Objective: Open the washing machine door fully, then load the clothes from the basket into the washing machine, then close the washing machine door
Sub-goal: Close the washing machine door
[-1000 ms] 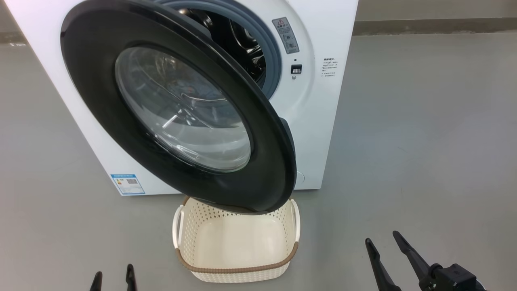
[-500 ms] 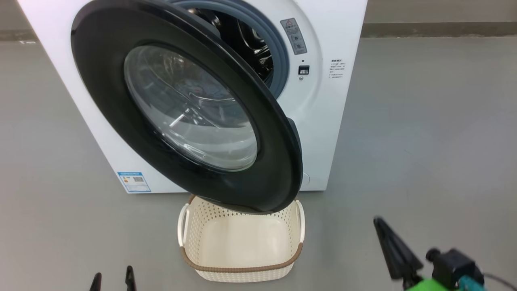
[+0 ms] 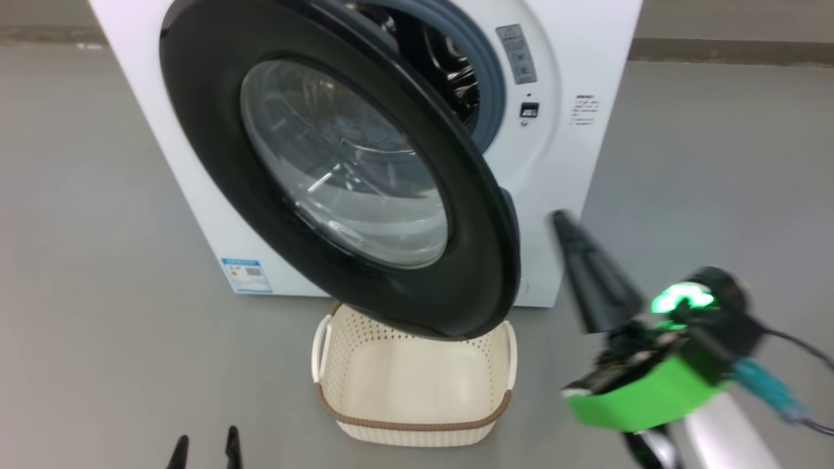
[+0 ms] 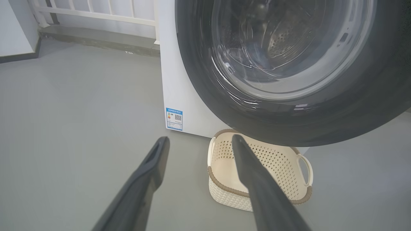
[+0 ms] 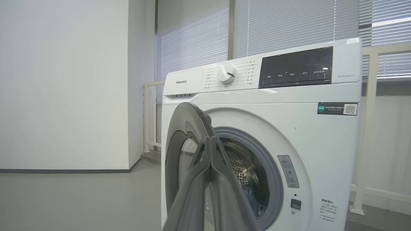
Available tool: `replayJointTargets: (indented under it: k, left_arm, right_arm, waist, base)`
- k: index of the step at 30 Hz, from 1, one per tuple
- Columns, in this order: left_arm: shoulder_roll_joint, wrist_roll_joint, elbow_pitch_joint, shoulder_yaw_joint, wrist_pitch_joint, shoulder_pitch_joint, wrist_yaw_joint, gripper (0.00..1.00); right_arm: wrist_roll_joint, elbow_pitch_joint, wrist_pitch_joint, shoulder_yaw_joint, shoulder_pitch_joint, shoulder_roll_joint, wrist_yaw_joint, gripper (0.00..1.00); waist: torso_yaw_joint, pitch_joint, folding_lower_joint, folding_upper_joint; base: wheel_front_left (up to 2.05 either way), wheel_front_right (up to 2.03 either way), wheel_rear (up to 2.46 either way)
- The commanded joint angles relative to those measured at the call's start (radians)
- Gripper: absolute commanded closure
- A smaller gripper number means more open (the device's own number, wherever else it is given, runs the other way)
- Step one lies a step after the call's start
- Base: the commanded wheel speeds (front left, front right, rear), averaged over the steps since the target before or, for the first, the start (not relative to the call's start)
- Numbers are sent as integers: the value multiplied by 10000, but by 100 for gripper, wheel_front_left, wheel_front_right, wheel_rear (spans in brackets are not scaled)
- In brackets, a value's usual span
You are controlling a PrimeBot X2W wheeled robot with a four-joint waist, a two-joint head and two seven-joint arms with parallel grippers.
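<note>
The washing machine [image 3: 195, 189] stands ahead with its door [image 3: 456, 286] swung partway out over the basket [image 3: 417, 426]. The basket is empty. A blue patch low in the drum [image 5: 249, 194] may be the clothes. My right gripper [image 3: 560, 218] is raised just right of the door's free edge, apart from it, fingers pressed together and holding nothing. In the right wrist view its tips [image 5: 210, 138] lie against the door's edge [image 5: 192, 112]. My left gripper [image 3: 206, 441] sits low at the bottom left, open [image 4: 199, 141], short of the basket [image 4: 224, 189].
Grey floor [image 3: 717, 163] surrounds the machine. A white railing [image 4: 96, 14] and a low ledge run behind it, with a white wall [image 5: 64, 80] on one side and window blinds [image 5: 289, 22] behind. A blue label [image 3: 246, 275] marks the machine's lower front.
My right gripper went from open to shut and rose from the lower right up toward the door's free edge. The camera has turned, shifting the scene right. The left gripper has stayed put.
</note>
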Motion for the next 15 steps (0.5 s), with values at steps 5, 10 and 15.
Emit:
replayJointTargets:
  k: [5,10,15]
  left_arm:
    - [38,-334,-310,-115,-105,-657,162,0]
    - [38,-437,-336,-304,-105,-910,167,0]
    - [38,-527,-394,-358,-105,-1143,171,0]
  right_arm:
    - [564,970,-46,1726,-905,-10,17,100]
    - [894,1873,-46,1933,-1089,15,17,100]
    - [957,2633,-46,1804,-1396,-53,17,100]
  waist:
    - [520,440,0,0]
    - [803,742,0,0]
    - [1007,1161,0,0]
  base:
    - [0,0,0]
    - [0,0,0]
    - [0,0,0]
